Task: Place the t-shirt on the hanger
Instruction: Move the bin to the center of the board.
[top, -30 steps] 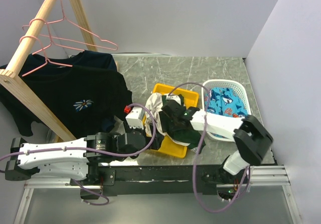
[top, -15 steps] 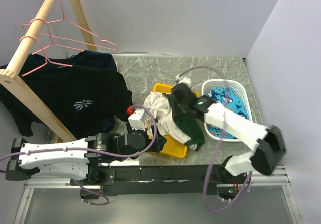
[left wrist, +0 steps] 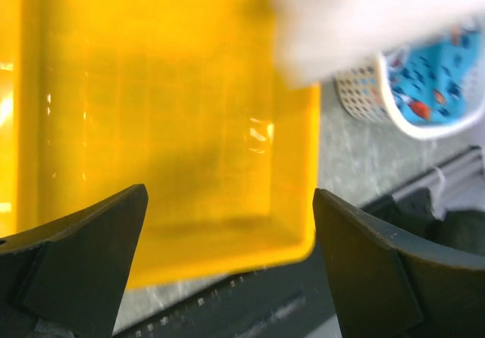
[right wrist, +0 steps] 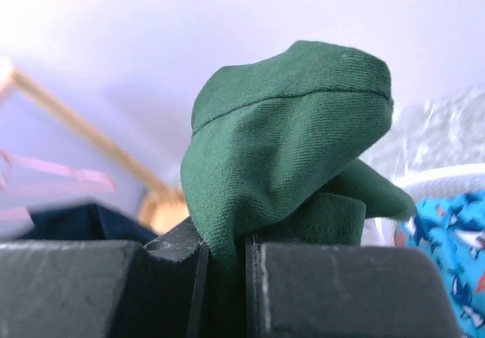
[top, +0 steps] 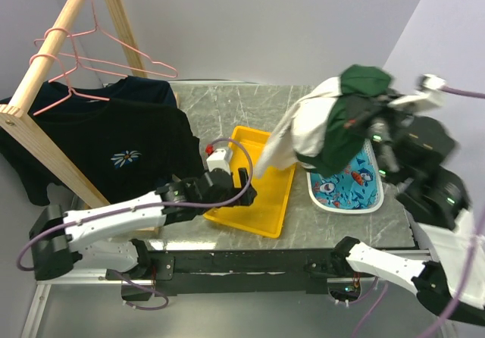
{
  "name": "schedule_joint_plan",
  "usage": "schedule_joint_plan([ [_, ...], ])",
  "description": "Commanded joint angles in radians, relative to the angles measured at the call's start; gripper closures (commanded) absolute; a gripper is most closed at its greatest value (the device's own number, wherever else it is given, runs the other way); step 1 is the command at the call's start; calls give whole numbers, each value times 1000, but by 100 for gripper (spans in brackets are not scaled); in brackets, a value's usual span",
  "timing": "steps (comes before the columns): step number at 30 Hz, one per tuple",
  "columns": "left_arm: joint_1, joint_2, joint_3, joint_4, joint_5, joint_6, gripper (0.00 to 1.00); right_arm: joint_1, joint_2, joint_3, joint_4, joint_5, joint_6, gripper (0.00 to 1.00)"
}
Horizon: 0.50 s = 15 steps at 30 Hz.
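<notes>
The dark green and white t-shirt (top: 333,122) hangs in the air above the table's right side, one white end trailing down to the yellow tray (top: 235,213). My right gripper (top: 373,112) is shut on a fold of its green cloth (right wrist: 288,141), which bulges up between the fingers (right wrist: 223,277). The pink wire hanger (top: 114,64) hangs on the wooden rail (top: 53,42) at the far left, well away from the shirt. My left gripper (left wrist: 227,277) stands open and low over the tray's near edge (left wrist: 227,251), holding nothing.
A black t-shirt with a daisy print (top: 114,145) hangs from the rail on another pink hanger. A white basket (top: 371,201) with blue patterned cloth (top: 352,183) sits under the lifted shirt. Walls close in at the back and right.
My right gripper closed on the t-shirt in the tray and raised it high to the right. The left arm reached forward along the tray's near side.
</notes>
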Motion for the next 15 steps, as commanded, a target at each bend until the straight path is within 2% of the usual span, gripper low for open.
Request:
schedule_joint_plan([
  [1, 86, 132, 94, 74, 75, 61, 4, -1, -47, 64, 85, 124, -46, 100],
  [7, 199, 375, 240, 117, 110, 76, 4, -1, -41, 116, 61, 119, -63, 100],
  [11, 259, 538, 358, 130, 121, 96, 3, -1, -73, 68, 48, 92, -45, 100],
  [15, 308, 723, 574, 65, 97, 148, 4, -1, -102, 26, -5, 61, -14, 100],
])
